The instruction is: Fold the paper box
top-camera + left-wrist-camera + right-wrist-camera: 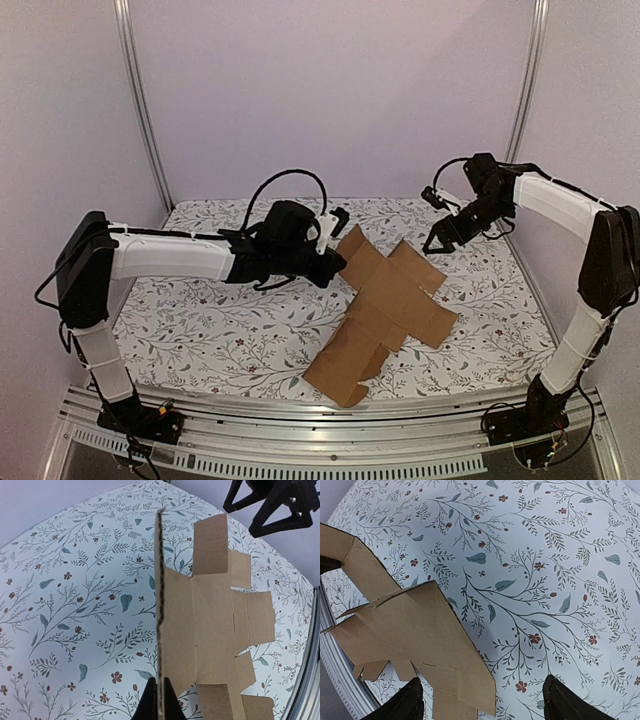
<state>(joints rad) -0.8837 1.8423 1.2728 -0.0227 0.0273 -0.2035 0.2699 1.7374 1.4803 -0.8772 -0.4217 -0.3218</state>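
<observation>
We can read no text, label, brand, number or sign anywhere: the paper box (385, 300) is plain brown, and the desk (200, 320) shows only a printed leaf-and-flower pattern.

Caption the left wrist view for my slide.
Left gripper pinching one edge of the unfolded paper box over floral tablecloth.

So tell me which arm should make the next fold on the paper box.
Right, probably. The left gripper is shut on the paper box's raised edge, anchoring it. The right gripper hangs open near the far flaps, free to push one.
</observation>
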